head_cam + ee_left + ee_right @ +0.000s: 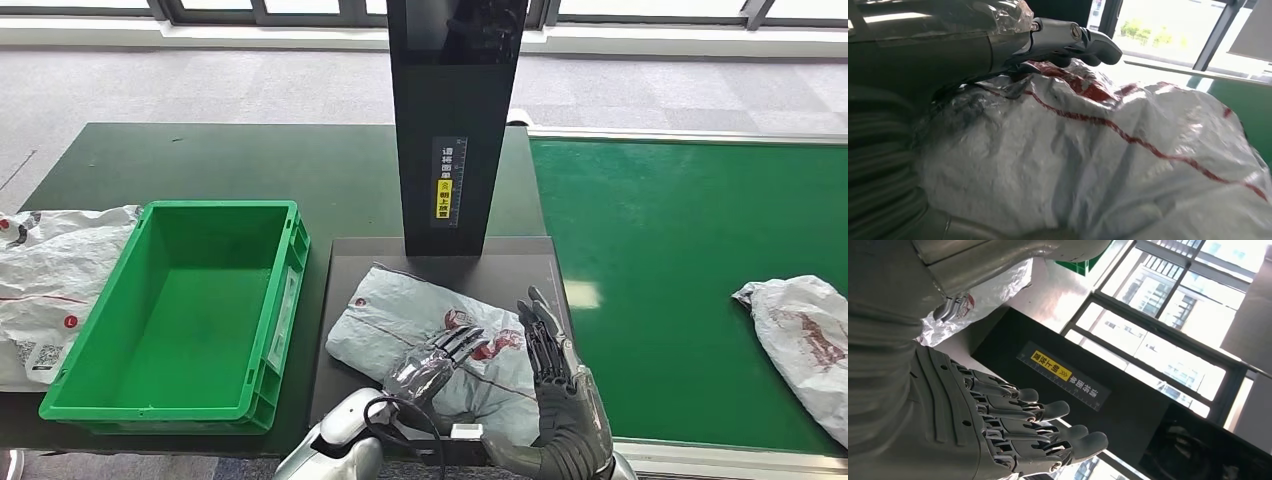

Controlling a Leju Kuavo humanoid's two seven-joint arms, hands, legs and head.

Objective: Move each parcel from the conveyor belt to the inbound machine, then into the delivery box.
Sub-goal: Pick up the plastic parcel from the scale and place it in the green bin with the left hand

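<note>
From the head view, a grey parcel (430, 340) lies on the dark platform of the inbound machine (455, 130), just right of the green box (180, 310), which holds nothing; the left hand (440, 358) rests on the parcel with fingers laid across its top, and whether it grips I cannot tell here; the right hand (548, 355) stands upright beside the parcel, fingers straight and apart, holding nothing; a second parcel (800, 335) waits on the belt (660, 250); more bags (50, 280) lie left of the box.

At the left wrist, fingers (1083, 42) press on the crinkled bag (1108, 165); no clear grip shows.

At the right wrist, the hand (1013, 430) is open, fingers extended toward the machine's label (1063, 372).

Risk, as I judge it: slick film could slip from a flat palm during the lift; the bag might snag the box rim or sag off the platform edge.
</note>
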